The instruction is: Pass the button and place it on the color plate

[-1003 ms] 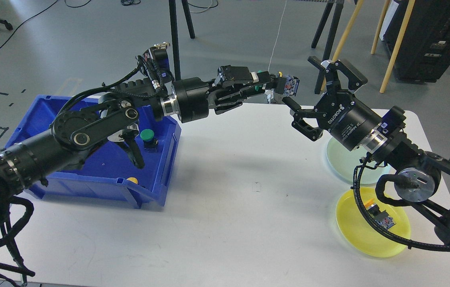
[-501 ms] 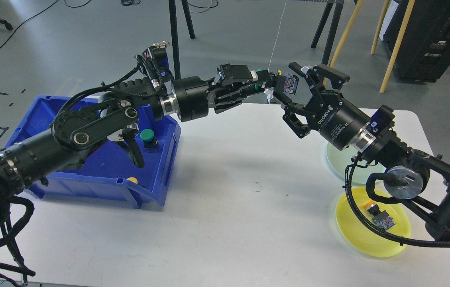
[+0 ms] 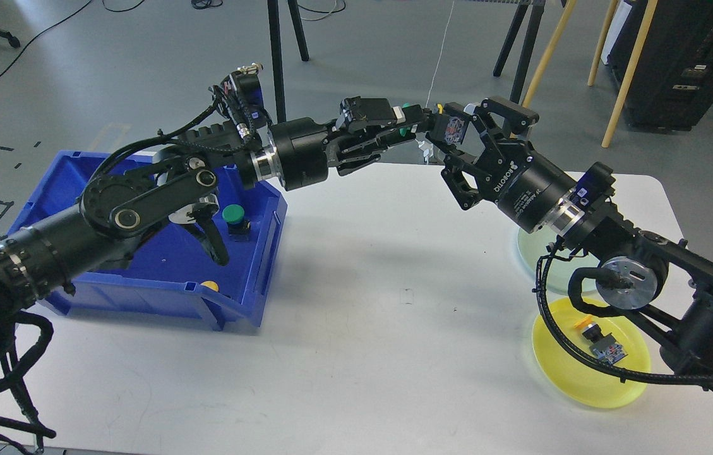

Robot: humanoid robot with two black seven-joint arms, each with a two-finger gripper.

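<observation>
Head view shows my left claw [image 3: 422,123] raised over the far edge of the white bench [image 3: 362,328], its fingers clamped on a green button [image 3: 451,128] whose blue and red contact block sticks out toward my right. My right claw [image 3: 465,136] sits around that block with its fingers closed on it, one above and one below.

A blue bin [image 3: 160,265] stands on the left part of the bench. Inside it I see another green-capped button [image 3: 234,217], upright, and a yellow one [image 3: 209,285] at the near wall.

On the right side lie two plates, close together: a pale green plate [image 3: 536,253], partly hidden behind my right arm, and a yellow plate [image 3: 574,373] nearer to me. A yellow-capped button [image 3: 597,338] lies on its side in the yellow plate.
</observation>
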